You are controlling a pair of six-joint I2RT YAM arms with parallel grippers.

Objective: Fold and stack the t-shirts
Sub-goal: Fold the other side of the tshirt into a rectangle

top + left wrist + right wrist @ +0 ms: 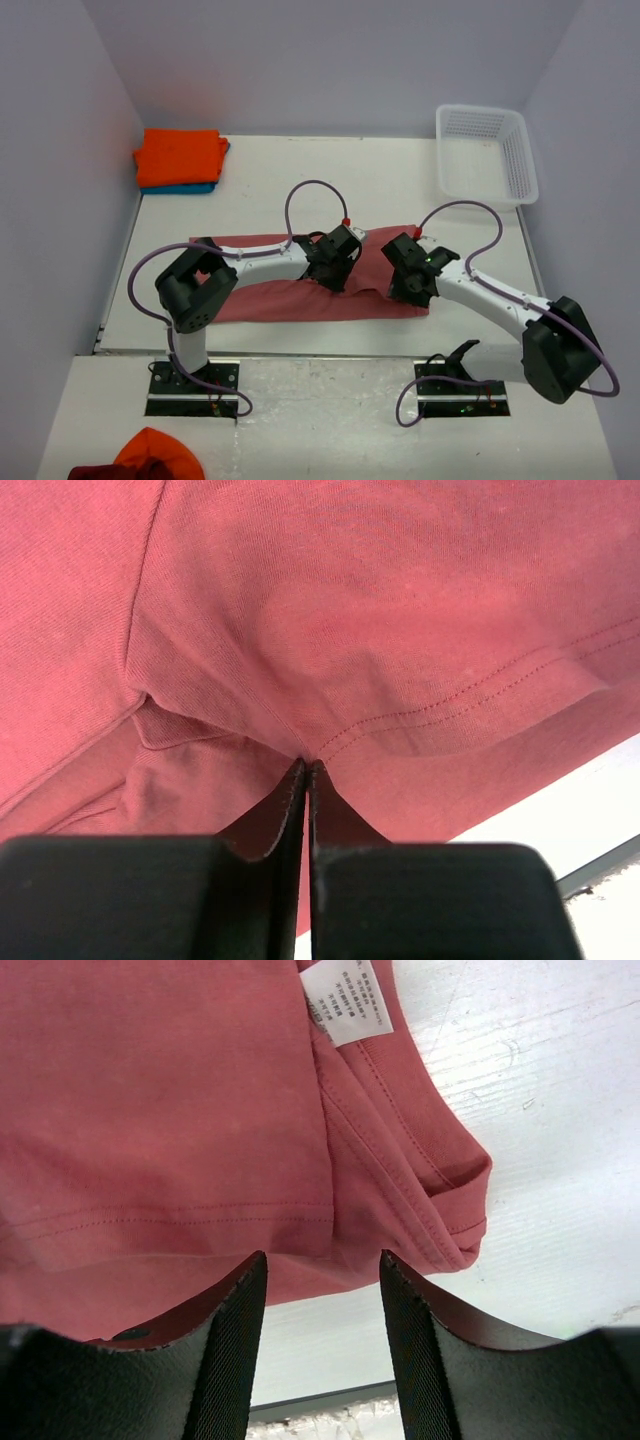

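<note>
The salmon-red t-shirt (290, 300) lies spread across the middle of the table, partly folded lengthwise. My left gripper (335, 265) is over its middle and is shut, pinching a fold of the cloth by a stitched hem (307, 765). The shirt fills the left wrist view (380, 600). My right gripper (410, 275) is open and empty, just above the shirt's right end (150, 1110), its fingertips (250, 1270) at the near edge of the cloth. The white tag (345, 1000) shows beside the collar. The orange t-shirt (180, 155) lies folded on the teal-blue one (192, 188) at the back left.
A white lattice basket (485, 150) stands at the back right corner. A loose heap of orange and dark red cloth (150, 460) lies on the near ledge at the bottom left. Bare white table (400, 180) lies behind the shirt, with walls on three sides.
</note>
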